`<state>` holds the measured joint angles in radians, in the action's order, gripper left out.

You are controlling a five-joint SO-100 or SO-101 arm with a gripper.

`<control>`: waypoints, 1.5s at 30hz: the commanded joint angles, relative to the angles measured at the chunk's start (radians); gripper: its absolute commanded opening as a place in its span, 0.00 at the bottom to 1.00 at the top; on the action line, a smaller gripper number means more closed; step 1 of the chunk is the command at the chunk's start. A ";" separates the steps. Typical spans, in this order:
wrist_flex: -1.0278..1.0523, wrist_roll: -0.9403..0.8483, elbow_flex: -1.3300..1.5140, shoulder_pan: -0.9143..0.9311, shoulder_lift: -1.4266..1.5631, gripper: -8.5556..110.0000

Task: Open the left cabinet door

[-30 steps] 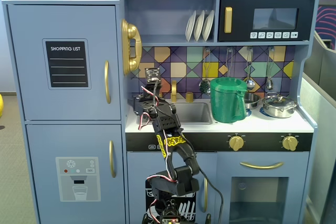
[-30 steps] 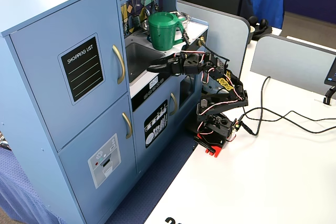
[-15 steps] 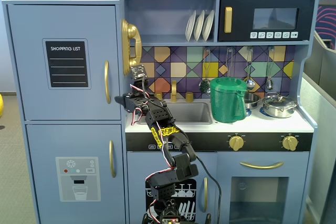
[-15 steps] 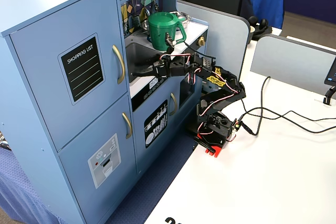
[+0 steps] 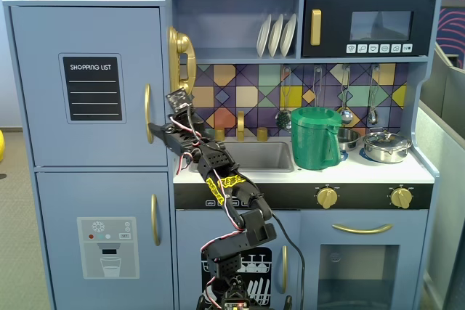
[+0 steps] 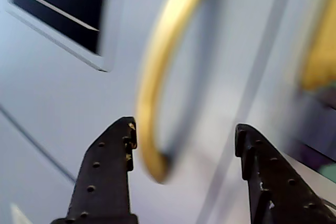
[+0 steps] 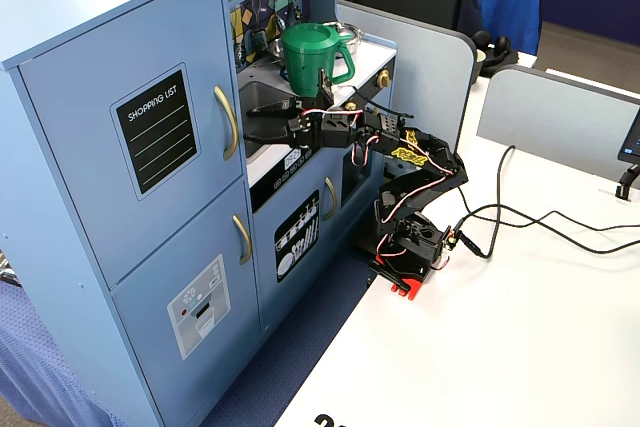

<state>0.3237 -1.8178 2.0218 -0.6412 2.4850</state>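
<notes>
The left cabinet door (image 5: 43, 107) is light blue, with a black "SHOPPING LIST" panel (image 5: 91, 88) and a vertical gold bar handle (image 5: 147, 112). It looks shut against the cabinet in both fixed views. My gripper (image 5: 152, 134) is open at the lower end of the handle. In the wrist view the gripper (image 6: 186, 129) has its jaws wide apart, and the handle's lower end (image 6: 157, 77) lies between them, close to the left finger (image 6: 107, 166). The jaws do not grip it. In the side-on fixed view the gripper (image 7: 250, 125) sits just right of the handle (image 7: 227, 122).
Below is a blue door with a water-dispenser graphic (image 5: 109, 245). A gold toy phone (image 5: 182, 59) hangs just right of the handle. A green pitcher (image 5: 314, 138) stands by the sink. The arm's base (image 7: 410, 247) stands on a white table with cables (image 7: 530, 222).
</notes>
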 commanded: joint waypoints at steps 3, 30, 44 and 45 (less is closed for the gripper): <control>-0.025 0.026 -0.003 -0.046 0.023 0.20; -0.207 -0.132 -0.133 -0.227 -0.233 0.18; -0.380 -0.451 0.201 -0.474 -0.035 0.17; -0.388 -0.446 0.230 -0.479 -0.009 0.17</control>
<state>-0.0138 -2.2442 2.1921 -1.0630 2.4053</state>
